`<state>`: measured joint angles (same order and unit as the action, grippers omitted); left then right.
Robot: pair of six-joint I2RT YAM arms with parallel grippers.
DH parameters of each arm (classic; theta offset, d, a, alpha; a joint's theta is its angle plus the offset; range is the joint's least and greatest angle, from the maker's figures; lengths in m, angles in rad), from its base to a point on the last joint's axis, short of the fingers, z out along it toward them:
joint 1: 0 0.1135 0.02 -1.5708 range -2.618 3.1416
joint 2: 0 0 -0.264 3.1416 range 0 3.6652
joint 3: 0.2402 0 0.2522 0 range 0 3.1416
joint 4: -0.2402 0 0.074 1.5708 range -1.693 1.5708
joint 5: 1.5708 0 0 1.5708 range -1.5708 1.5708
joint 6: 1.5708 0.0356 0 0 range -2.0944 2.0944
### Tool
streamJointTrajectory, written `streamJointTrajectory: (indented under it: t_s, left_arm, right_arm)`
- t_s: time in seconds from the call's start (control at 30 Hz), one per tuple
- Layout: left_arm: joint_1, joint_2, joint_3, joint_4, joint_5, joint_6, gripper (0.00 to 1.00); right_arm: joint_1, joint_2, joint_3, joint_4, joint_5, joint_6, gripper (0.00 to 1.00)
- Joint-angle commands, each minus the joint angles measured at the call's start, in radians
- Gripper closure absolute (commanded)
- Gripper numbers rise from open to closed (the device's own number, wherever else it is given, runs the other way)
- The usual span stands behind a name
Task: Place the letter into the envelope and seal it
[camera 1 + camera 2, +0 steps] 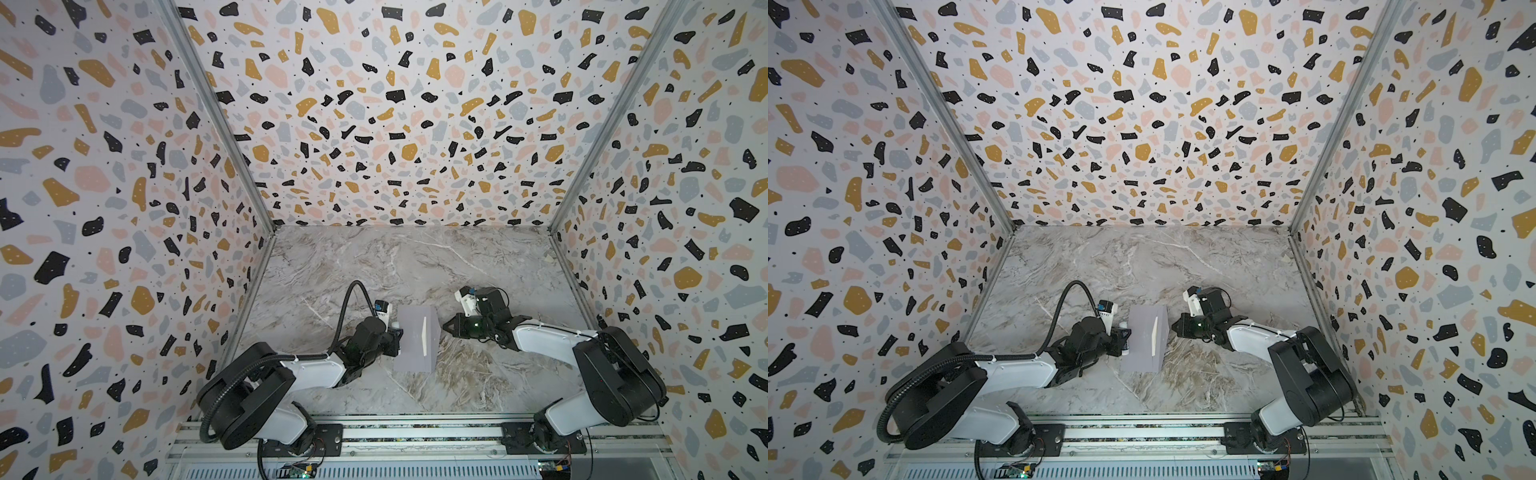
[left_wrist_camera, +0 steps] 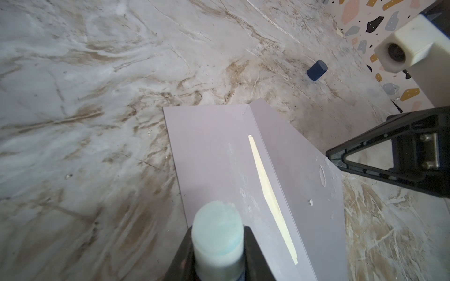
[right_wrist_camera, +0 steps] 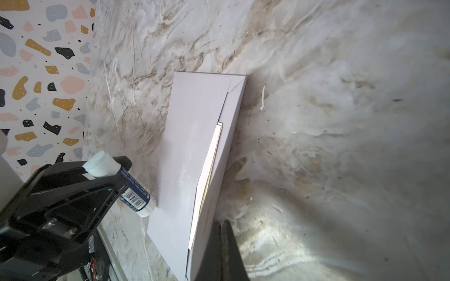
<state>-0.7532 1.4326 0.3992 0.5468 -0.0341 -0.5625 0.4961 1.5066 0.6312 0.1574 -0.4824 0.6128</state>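
1. The envelope [image 1: 411, 340] lay flat at the lower centre of both top views, its flap opened towards the right. The letter [image 2: 265, 185] sat inside it, with only a pale sliver showing at the mouth, so insertion looked done.
2. The left fingers [image 3: 114, 188] were clamped on an uncapped glue stick [image 2: 216, 233], held just beside the envelope's left edge. Whitish smears on the flap suggested glue was already laid there.
3. The right fingers [image 1: 446, 326] were pressed together and empty, their tip at the flap's free edge, probably to push it over. Whether they touched the paper could not be told.
4. A dark blue cap [image 2: 316, 70] lay well apart from the envelope, in the upper right of the left wrist view.
5. The counter [image 1: 374, 266] was smooth, grey-beige marble print. Speckled terrazzo walls [image 1: 374, 104] closed in three sides, and a metal rail [image 1: 415, 432] along the bottom of the frame carried both arm bases.
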Motion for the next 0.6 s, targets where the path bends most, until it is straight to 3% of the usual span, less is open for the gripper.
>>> streamJointTrajectory:
  t_s: [0.0,0.57]
  left_arm:
    - [0.004,0.021,-0.013,0.063,0.007,-0.011,1.0]
    - [0.004,0.057,-0.007,0.073,0.009,-0.015,1.0]
  right_arm:
    - [0.018,0.001,0.034,0.02,0.0,0.017,1.0]
    - [0.101,0.093,0.101,0.061,-0.003,0.056,1.0]
